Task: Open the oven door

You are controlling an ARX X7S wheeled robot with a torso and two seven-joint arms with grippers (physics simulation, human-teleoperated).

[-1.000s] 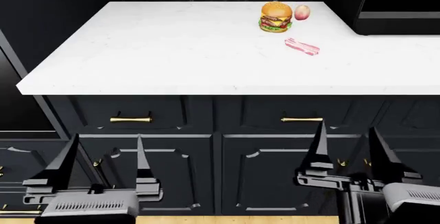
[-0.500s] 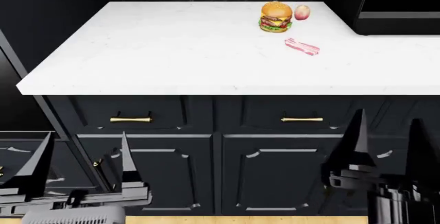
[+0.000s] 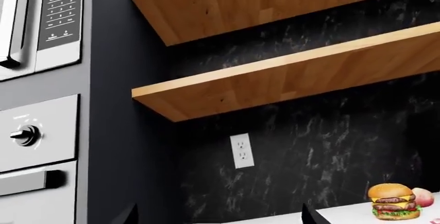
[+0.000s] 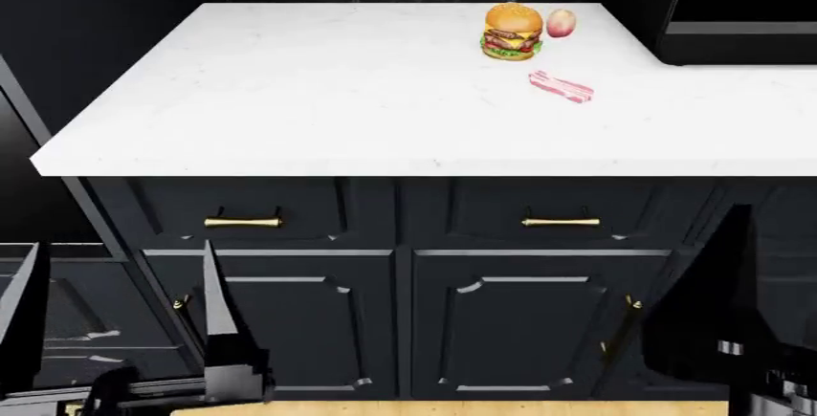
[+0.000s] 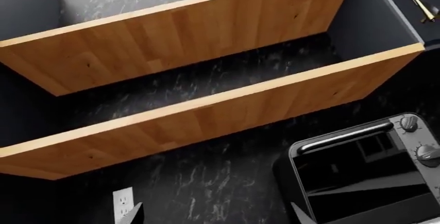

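While the head camera looks down over the counter, the entries read as follows.

Oven door (image 4: 90, 335): glossy black panel at the lower left edge of the head view, below counter height and left of the cabinet fronts. Only part of it shows, and no handle can be made out.
Left gripper (image 4: 118, 325): low in front of the oven door, fingers (image 4: 217, 325) spread wide, nothing between them. Contact with the door cannot be told.
Right gripper (image 5: 216, 216): low before the right-hand cabinet, fingertips wide apart and empty.
Counter (image 4: 320, 100): white slab above the cabinets.
Burger (image 4: 512, 32): at the counter's back, a pink round fruit (image 4: 561, 22) just beside it.
Bacon strip (image 4: 562, 86): lying flat, near the burger.
Cabinet fronts (image 4: 511, 320): dark and panelled, with brass handles (image 4: 243, 221).
Shelves (image 3: 275, 74): two wooden boards on the dark marbled wall, a wall outlet (image 3: 241, 151) beneath.
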